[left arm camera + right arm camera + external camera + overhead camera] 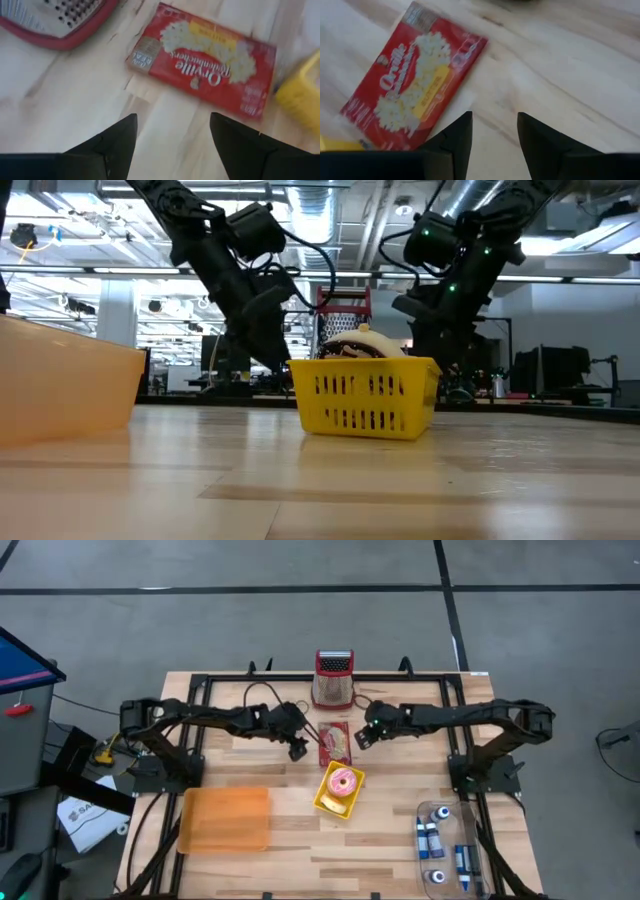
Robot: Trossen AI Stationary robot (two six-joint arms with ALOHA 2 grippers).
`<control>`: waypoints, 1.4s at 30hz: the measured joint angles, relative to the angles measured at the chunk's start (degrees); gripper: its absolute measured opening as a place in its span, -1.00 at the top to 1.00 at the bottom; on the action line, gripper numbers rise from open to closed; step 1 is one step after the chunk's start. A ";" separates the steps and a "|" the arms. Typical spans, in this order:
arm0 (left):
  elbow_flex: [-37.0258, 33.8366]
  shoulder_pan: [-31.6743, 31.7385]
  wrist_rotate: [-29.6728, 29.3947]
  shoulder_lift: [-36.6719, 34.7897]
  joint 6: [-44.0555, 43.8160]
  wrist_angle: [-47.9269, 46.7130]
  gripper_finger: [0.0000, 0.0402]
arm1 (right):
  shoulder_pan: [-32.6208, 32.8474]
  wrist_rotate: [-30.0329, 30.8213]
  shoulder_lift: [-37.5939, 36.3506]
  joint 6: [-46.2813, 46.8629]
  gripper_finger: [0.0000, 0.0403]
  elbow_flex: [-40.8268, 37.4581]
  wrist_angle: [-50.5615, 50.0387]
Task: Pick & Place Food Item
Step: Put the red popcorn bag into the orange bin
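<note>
Claws flank the red popcorn packet [335,743] at mid-worktop: left claw [297,750] just left of it, right claw [363,736] just right, both released and empty. Its long axis runs near-to-far. Neither is clearly nearer. A grater [334,678] stands beyond; the yellow basket [329,802] with a doughnut [344,781] sits nearer.

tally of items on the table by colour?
Red: 2, popcorn packet, grater
Yellow: 1, basket holding a pink donut and a pale food item
Orange: 1, tray
Clear: 1, bin of bottles
Total: 5, plus the donut and pale food item
</note>
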 joint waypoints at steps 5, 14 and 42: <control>0.00 -2.33 -2.07 0.00 9.02 -4.05 -0.03 | -1.68 -2.52 0.00 0.23 0.35 0.00 -0.16; 0.67 -3.10 4.58 0.02 12.24 -4.17 0.24 | -3.83 -3.57 0.09 -1.18 0.55 0.02 -0.02; 0.85 -4.71 5.05 -0.15 11.37 -6.38 0.22 | -0.39 -9.98 23.70 -9.93 0.96 15.51 4.21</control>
